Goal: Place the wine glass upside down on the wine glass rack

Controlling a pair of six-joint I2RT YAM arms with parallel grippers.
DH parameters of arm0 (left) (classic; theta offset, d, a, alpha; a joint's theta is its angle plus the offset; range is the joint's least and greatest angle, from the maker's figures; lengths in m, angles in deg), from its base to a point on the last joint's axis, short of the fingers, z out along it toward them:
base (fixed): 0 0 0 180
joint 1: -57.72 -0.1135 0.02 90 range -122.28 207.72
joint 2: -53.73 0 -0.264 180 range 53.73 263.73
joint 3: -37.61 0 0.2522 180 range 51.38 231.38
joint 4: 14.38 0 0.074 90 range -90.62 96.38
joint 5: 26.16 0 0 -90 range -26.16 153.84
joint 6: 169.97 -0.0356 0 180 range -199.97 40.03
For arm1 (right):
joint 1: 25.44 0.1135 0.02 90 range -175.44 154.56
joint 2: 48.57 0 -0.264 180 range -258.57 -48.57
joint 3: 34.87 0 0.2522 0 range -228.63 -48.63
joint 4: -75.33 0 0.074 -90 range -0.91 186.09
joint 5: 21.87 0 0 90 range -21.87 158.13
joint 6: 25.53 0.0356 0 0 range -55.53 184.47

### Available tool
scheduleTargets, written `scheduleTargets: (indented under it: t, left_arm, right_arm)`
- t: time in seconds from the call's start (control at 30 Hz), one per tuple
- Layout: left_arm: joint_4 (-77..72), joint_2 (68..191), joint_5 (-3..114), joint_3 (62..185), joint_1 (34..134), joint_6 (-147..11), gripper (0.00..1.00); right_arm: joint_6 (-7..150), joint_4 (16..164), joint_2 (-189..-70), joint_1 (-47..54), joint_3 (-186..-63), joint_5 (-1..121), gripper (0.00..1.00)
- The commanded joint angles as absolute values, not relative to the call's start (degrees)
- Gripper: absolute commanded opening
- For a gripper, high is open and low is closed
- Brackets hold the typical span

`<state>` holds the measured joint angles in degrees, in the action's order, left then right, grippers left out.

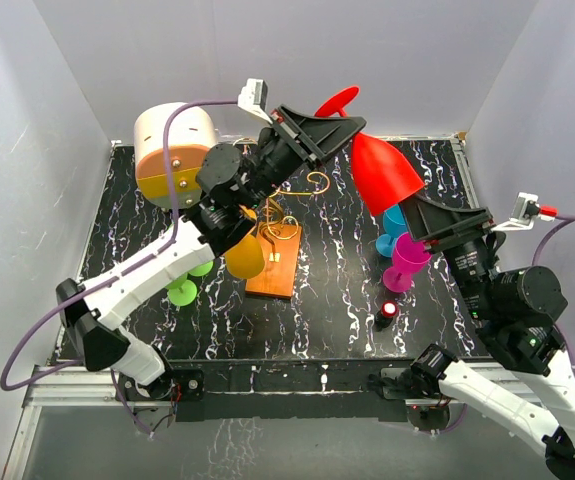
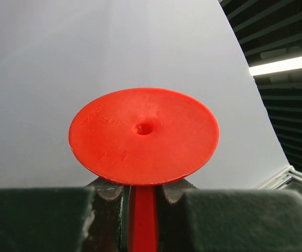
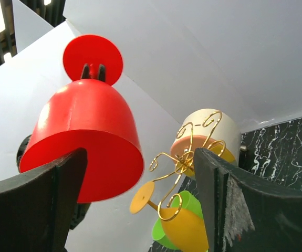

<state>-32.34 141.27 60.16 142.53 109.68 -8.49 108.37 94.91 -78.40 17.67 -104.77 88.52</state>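
Over the desk's right side, the right gripper (image 3: 140,157) is spread wide and empty, its fingertips just beside the bowl rim of the red wine glass (image 1: 385,170). The wine glass rack (image 1: 273,268) stands mid-desk, left of the glass. Farther back, the left gripper (image 2: 140,202) is clamped on the stem, holding the glass foot-up and tilted in the air

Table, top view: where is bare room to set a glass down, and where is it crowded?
Bare: the strip of table between the rack base and the magenta glass; also the near edge in front of that base. Crowded: left of it, by the yellow glass and green glass.
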Motion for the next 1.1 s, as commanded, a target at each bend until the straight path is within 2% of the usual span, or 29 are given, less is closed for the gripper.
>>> scheduleTargets:
  t: [0.0, 0.33, 0.6, 0.77, 0.9, 1.07]
  left_arm:
    - [-36.4, 133.7, 64.3, 139.7, 109.7, -16.0, 0.0]
    - [-30.7, 125.8, 66.0, 136.8, 109.7, -31.8, 0.0]
    - [-16.0, 124.8, 51.0, 140.6, 109.8, -48.6, 0.0]
    - [-14.2, 123.7, 38.1, 138.1, 109.7, -58.0, 0.0]
    - [-12.3, 123.2, 33.6, 136.7, 109.7, -63.7, 0.0]
    - [-15.8, 122.1, 26.0, 131.9, 109.8, -68.1, 0.0]
  right_arm:
    - [105.0, 94.7, -74.9, 17.9, -102.5, 88.4, 0.82]
    - [103.2, 97.0, -72.3, 17.9, -106.2, 88.7, 0.84]
    - [104.5, 112.8, -83.0, 17.9, -122.1, 90.7, 0.81]
    - [103.4, 114.0, -87.1, 17.9, -126.5, 82.7, 0.81]
    - [99.7, 110.9, -88.3, 17.9, -126.6, 69.2, 0.81]
    - [102.0, 109.0, -89.4, 18.0, -126.5, 62.7, 0.8]
